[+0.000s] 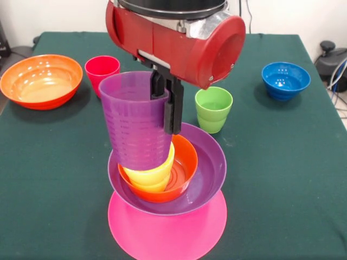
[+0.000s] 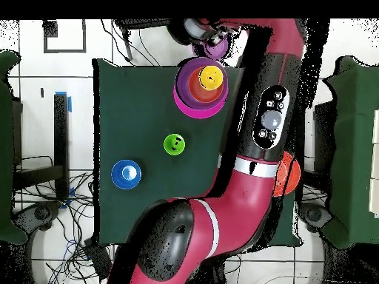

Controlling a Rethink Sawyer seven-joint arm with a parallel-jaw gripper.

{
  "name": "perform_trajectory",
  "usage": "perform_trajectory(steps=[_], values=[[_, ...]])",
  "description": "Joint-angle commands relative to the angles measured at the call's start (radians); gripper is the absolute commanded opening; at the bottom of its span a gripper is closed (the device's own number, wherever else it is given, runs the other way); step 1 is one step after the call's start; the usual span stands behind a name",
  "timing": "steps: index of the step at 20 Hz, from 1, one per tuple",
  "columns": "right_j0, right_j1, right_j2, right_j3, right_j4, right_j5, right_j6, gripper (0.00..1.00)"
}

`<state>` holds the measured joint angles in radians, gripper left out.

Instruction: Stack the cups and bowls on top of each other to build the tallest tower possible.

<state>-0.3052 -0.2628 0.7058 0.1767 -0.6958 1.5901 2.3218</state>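
Green-clothed tabletop carries the tower: upturned pink bowl as base, then purple bowl, small orange bowl, yellow cup nested on top. Gripper pinches purple cup by its rim, one finger inside, cup tilted w/ its foot in the air, short of the yellow cup. Glossy plastic, prob. light, stiff, slippery; rim pinch suits it. Large orange bowl, blue bowl, red cup, green cup sit apart.
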Motion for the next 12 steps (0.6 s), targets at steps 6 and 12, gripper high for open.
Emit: perform_trajectory(steps=[6, 12], values=[[-0.018, -0.030, 0.046, 0.067, -0.077, 0.124, 0.014, 0.00], [-0.020, -0.021, 0.012, 0.097, -0.039, 0.081, 0.029, 0.00]])
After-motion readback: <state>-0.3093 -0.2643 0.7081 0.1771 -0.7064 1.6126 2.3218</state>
